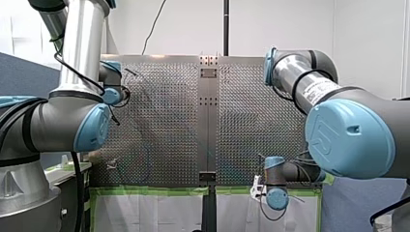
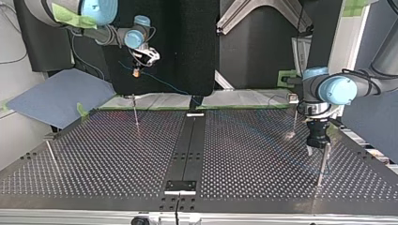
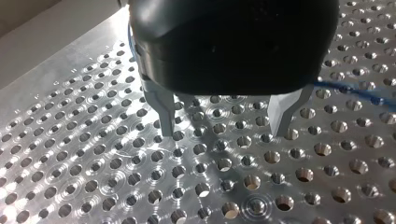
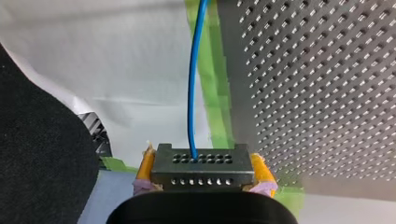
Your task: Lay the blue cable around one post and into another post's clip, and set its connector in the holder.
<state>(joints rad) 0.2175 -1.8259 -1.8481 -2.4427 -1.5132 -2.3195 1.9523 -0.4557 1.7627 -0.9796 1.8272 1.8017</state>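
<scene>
Beyond the table (image 4: pixel 327 93) edge, my right jaws clamp the connector (image 4: pixel 201 169) — my left jaws gape beside a post (image 2: pixel 323 165).

The perforated tabletop (image 3: pixel 70 154) is bright, glossy metal, just above it are the dull grey metal fingers (image 3: pixel 164 109) of my left gripper (image 3: pixel 223 133), and beyond its edge are matt green tape (image 4: pixel 215 107), a smooth blue cable (image 4: pixel 191 93) and a dark matt connector (image 4: pixel 201 170).

- Upper left of the top view, you are losing the thin blue cable (image 2: pixel 162 83).
- My left gripper (image 3: pixel 223 133) is covering most of it in its wrist view.
</scene>
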